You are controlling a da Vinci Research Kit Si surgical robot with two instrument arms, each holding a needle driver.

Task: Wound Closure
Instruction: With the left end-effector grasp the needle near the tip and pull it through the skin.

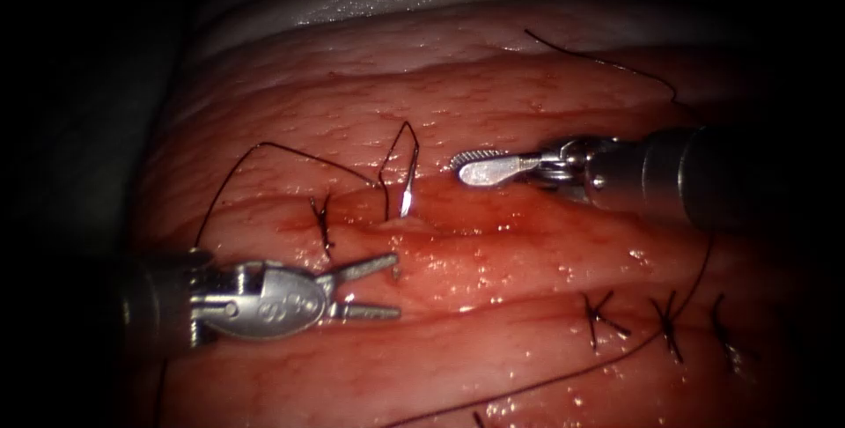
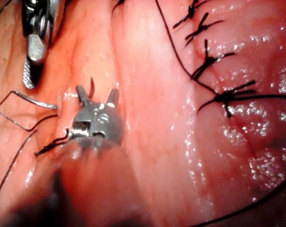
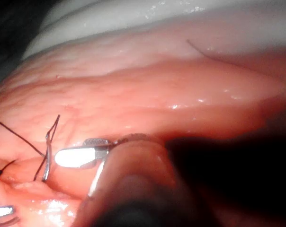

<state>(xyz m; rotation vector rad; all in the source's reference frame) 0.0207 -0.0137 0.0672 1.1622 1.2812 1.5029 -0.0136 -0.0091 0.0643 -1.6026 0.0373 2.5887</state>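
Between the two empty grippers, needle [image 1: 408, 183] upright in tissue [image 1: 493, 102].

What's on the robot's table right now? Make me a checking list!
Surface: tissue, wet, with red fluid along the cut.
Job's things: needle stands in the tissue at the cut, held by neither tool; thread trails from it.
Clutter: finished stitches and one knot.
Grippers: left tool open, holds nothing; right tool holds nothing.
Cables: nothing seen.
Surroundings: dark.
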